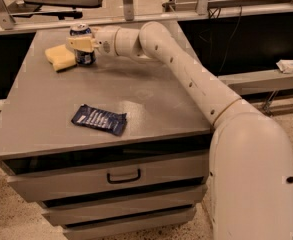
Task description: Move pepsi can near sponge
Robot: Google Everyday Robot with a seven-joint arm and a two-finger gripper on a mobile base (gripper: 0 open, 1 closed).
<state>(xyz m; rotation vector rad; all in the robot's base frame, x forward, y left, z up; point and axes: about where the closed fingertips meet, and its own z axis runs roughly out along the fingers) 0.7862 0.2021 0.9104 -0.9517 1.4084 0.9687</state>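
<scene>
Just one can (85, 58) in gripper (81, 43), one sponge (59, 57)

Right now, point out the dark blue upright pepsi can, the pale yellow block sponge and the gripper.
dark blue pepsi can (85, 58): camera view, lower body.
pale yellow block sponge (59, 57): camera view, top face.
gripper (78, 41): camera view, between fingertips, clamped on the can beside the sponge.

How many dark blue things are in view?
2: the upright metal pepsi can, in the gripper beside the pale yellow sponge at the back; a flat crinkled packet near the front.
</scene>
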